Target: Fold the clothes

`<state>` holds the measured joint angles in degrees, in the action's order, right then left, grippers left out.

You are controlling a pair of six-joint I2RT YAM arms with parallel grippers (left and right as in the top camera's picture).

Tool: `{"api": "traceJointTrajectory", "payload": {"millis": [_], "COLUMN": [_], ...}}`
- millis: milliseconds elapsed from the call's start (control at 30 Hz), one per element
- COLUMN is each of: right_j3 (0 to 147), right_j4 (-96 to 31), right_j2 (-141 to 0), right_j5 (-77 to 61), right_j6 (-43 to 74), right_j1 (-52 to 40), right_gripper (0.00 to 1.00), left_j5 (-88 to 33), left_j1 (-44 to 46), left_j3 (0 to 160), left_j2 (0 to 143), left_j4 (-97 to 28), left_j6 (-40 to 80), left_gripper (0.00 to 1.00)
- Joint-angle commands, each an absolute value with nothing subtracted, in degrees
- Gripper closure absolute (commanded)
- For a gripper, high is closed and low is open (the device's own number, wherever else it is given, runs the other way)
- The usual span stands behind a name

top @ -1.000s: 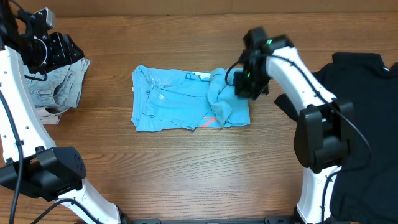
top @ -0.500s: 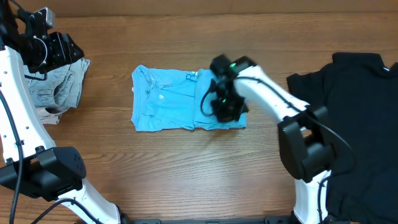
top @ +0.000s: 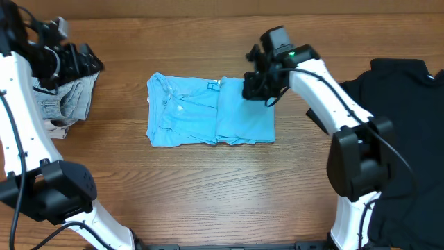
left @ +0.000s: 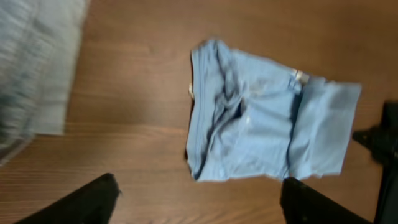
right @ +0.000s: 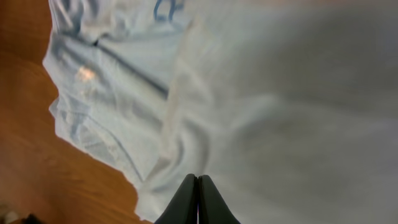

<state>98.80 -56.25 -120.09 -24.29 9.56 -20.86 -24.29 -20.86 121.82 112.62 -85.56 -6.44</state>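
Lying in the middle of the table (top: 208,187), the blue T-shirt (top: 201,114) is a rough rectangle, with a smooth flap folded over its right part and a scrap of print at the top edge. The right gripper (top: 254,88) hangs over its upper right corner, fingers (right: 189,198) pressed together with no cloth between them. Crumpled shorts (top: 64,101) sit at the left edge. The left gripper (top: 82,60) is by their top, fingers (left: 93,202) wide apart. A black T-shirt (top: 406,104) lies far right.

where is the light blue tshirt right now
Overhead view: the light blue T-shirt lies mid-table, between the denim shorts on the left and the black T-shirt on the right, right hand at its far-right corner.
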Motion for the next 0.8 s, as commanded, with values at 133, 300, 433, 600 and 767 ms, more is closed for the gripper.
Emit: {"api": "traceJointTrajectory", "payload": {"millis": [133, 300, 433, 600, 767], "right_j3": [97.4, 97.4, 97.4, 97.4, 97.4], "right_j4": [-56.6, -57.9, -58.3, -57.9, -57.9], "right_j2": [-125.6, -128.1, -128.6, -128.6, -128.6], "right_j5": [-26.7, -26.7, -26.6, -26.6, -26.7], "right_j6": [16.7, 16.8, 16.3, 16.3, 16.3], "right_j1": [-24.0, -24.0, -24.0, -24.0, -24.0], "right_gripper": [0.95, 0.93, 0.93, 0.93, 0.93], "left_j5": [-25.3, -23.5, -19.4, -20.6, -20.8], "left_j1": [-13.1, -8.2, -6.7, -6.7, -6.7], "left_j3": [100.8, 89.8, 82.4, 76.7, 72.8], "left_j2": [112.1, 112.1, 112.2, 112.2, 112.3], "left_j4": [-76.3, -61.8, -54.4, -46.4, -40.2], "left_j6": [-13.8, -15.2, -13.2, -11.5, -8.0], "left_gripper": [0.00, 0.00, 0.00, 0.00, 0.00]}}
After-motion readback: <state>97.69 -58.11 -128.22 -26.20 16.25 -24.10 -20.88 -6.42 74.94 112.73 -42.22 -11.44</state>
